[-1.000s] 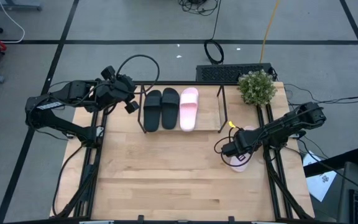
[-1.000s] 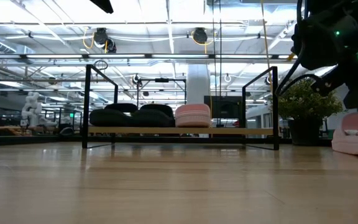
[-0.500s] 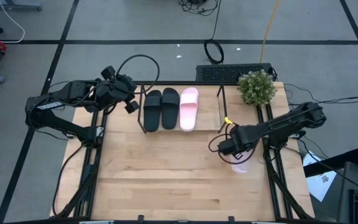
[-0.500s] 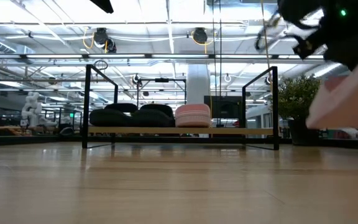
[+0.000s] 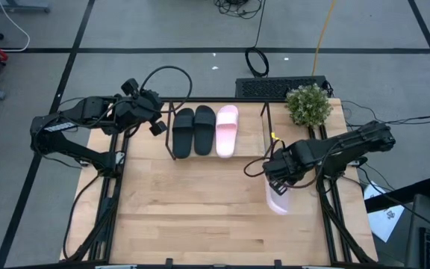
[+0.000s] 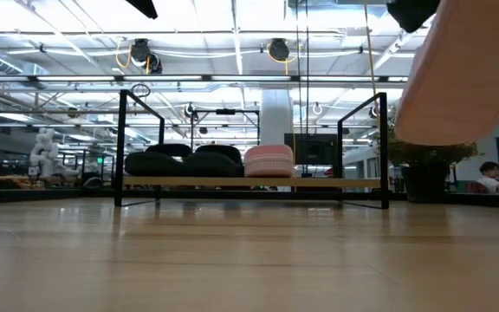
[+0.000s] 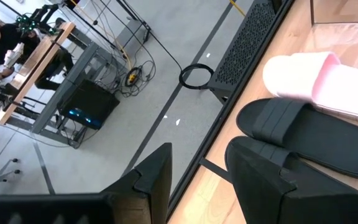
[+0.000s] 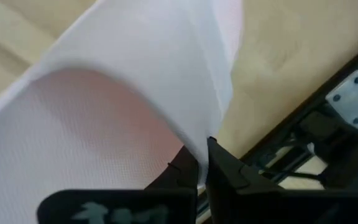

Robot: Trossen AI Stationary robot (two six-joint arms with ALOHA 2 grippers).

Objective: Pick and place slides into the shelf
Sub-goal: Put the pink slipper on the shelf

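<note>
Right gripper (image 5: 278, 173) is clamped on the pink slide's (image 5: 278, 196) strap, holding it off the table so it can reach the shelf (image 5: 254, 131) gap beside three shelved slides (image 5: 204, 130); left gripper (image 7: 197, 180) waits parted.

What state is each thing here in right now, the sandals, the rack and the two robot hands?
Two black slides: lying flat, side by side on the shelf.
Pink slide on the shelf: lying flat beside the black pair.
Second pink slide: lifted off the table, hanging from the right gripper.
Shelf: upright, its right part unfilled.
Right gripper: shut on the second pink slide.
Left gripper: open, empty, beside the shelf's left end.
</note>
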